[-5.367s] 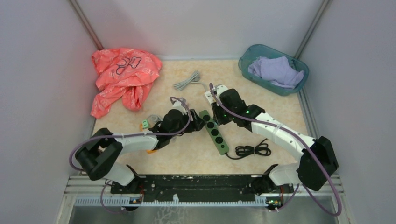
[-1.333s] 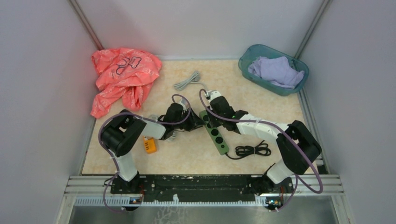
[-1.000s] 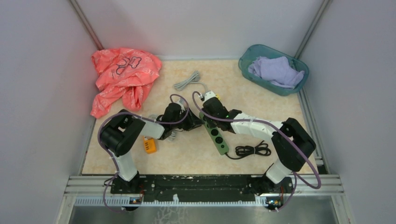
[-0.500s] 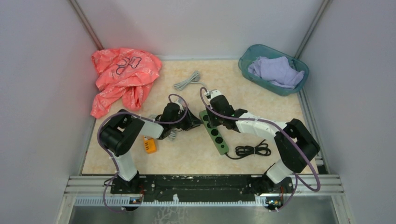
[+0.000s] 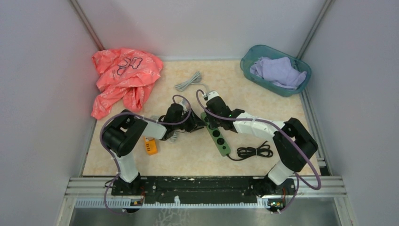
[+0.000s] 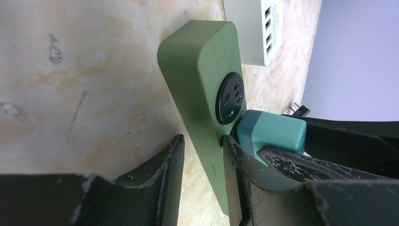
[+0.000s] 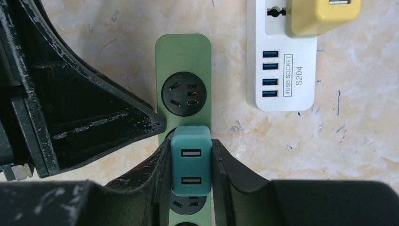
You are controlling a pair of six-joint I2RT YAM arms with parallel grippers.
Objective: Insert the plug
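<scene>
The green power strip [image 5: 217,135] lies diagonally mid-table. My right gripper [image 7: 190,146] is shut on the teal two-port USB plug [image 7: 190,167], which stands over the strip's [image 7: 183,52] second socket. In the left wrist view the plug's [image 6: 270,134] base sits against the socket face. The end socket [image 7: 183,93] beyond it is bare. My left gripper [image 6: 204,141] is part open at the strip's [image 6: 193,70] far end. One of its fingers [image 6: 233,160] lies on the socket face beside the plug, and the other fingertip sits at the strip's side. In the top view both grippers meet there, the left gripper [image 5: 200,123] beside the right gripper [image 5: 210,123].
A white USB socket strip [image 7: 281,70] carrying a yellow plug [image 7: 324,16] lies just beyond the green strip. The strip's black cord [image 5: 254,151] is coiled near right. A grey cable [image 5: 188,81], a pink cloth [image 5: 124,75], a teal bin [image 5: 247,63] and an orange item [image 5: 150,146] lie around.
My right wrist swayed slightly right, then back left, staying over the strip's far end with the plug. The left arm has hardly moved, and its jaws have closed partway.
</scene>
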